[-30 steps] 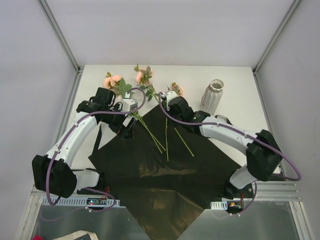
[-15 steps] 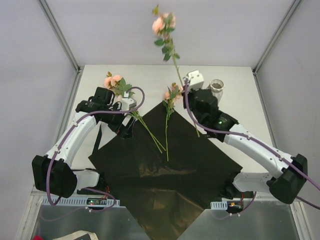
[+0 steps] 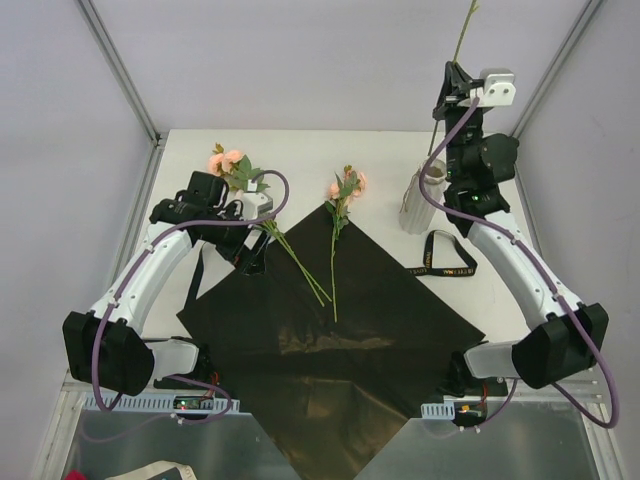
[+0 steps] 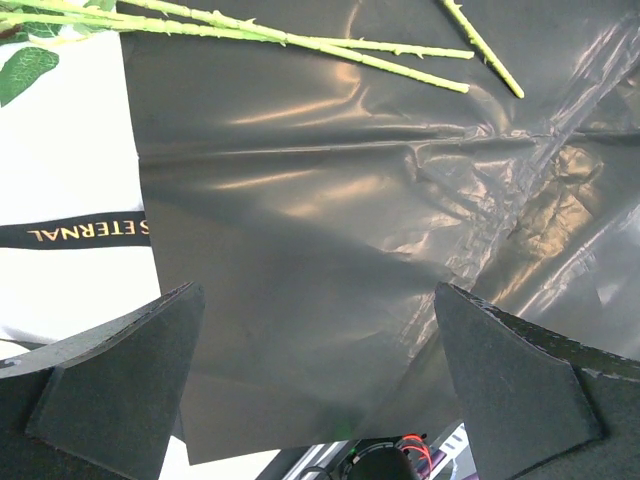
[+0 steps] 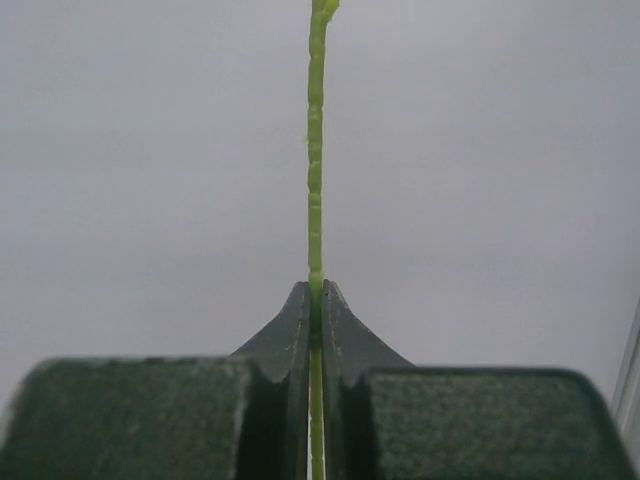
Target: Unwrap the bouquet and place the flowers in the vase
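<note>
The right hand, raised above the desk's far right corner, is clenched on a green stem running down toward the vase. The left hand hangs released over the black sheet. Other flowers lie across its far corner, and a ribbon lies beside the vase.

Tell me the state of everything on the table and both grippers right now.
Black paper wrapping sheet, unwrapped, spread flat.
Black gold-lettered ribbon, untied, lying near the vase.
Clear ribbed glass vase, upright.
Loose peach-pink roses, lying flat, stems across the sheet.
Thin green rose stem, raised by the vase, bloom out of view.
Left gripper, open over the sheet.
Right gripper, shut on the stem.
</note>
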Tool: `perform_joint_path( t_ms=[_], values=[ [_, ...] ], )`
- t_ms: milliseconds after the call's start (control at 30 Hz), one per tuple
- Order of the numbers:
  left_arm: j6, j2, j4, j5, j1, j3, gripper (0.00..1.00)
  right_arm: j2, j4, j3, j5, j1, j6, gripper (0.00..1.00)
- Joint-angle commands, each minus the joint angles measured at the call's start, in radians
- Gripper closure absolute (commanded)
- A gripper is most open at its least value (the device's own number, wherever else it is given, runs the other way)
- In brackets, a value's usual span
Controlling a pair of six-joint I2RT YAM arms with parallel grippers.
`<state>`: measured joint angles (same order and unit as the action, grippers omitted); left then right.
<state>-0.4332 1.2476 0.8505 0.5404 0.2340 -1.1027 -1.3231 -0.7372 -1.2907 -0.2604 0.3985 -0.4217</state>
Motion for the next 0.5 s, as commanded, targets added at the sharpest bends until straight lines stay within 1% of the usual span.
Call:
perform_joint_path(
  t_ms=[0,133,200,333,467],
  values=[
    [-0.004,-0.013,0.007,-0.005,-0.005,-0.051,0.01,-0.050,-0.191,-0.019,0.076,-0.050,-0.037,1.00],
    [-0.012,0.003,0.007,-0.011,-0.007,-0.065,0.01,-0.077,-0.270,0.014,0.067,-0.069,-0.065,0.99],
    [-0.015,0.010,0.009,-0.016,-0.009,-0.072,0.01,-0.096,-0.303,0.036,0.066,-0.084,-0.048,1.00],
    [-0.019,0.018,0.019,-0.026,-0.012,-0.086,0.01,-0.114,-0.324,0.080,0.061,-0.090,-0.031,1.00],
    [-0.029,0.015,0.024,-0.028,-0.016,-0.080,0.01,-0.094,-0.347,0.152,0.055,-0.090,-0.029,1.00]
  ],
)
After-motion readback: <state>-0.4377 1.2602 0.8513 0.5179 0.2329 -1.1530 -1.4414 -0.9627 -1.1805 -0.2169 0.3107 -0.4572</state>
